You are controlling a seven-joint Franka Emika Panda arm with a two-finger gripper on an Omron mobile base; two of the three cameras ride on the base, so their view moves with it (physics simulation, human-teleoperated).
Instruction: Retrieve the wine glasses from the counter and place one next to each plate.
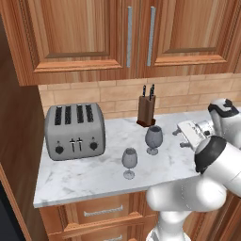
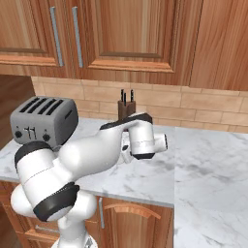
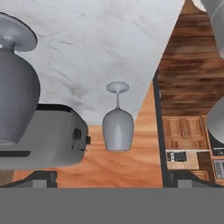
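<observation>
Left base view, near to far: slimmer glass [image 1: 129, 162] close to table [image 1: 84, 181] front edge, darker glass [image 1: 153, 139] at 1 o'clock from it, bare marble between; jaws [image 1: 181, 137] spread wide, empty, at 3 o'clock; toaster [image 1: 75, 131] at 9; knife block [image 1: 146, 109] behind.

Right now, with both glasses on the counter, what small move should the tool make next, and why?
Probably ease the open tool left toward the darker wine glass, the nearer one. Both it and the paler glass stand upright, ungrasped, on the counter, and the jaws are spread wide beside the darker bowl, not yet around it.
</observation>
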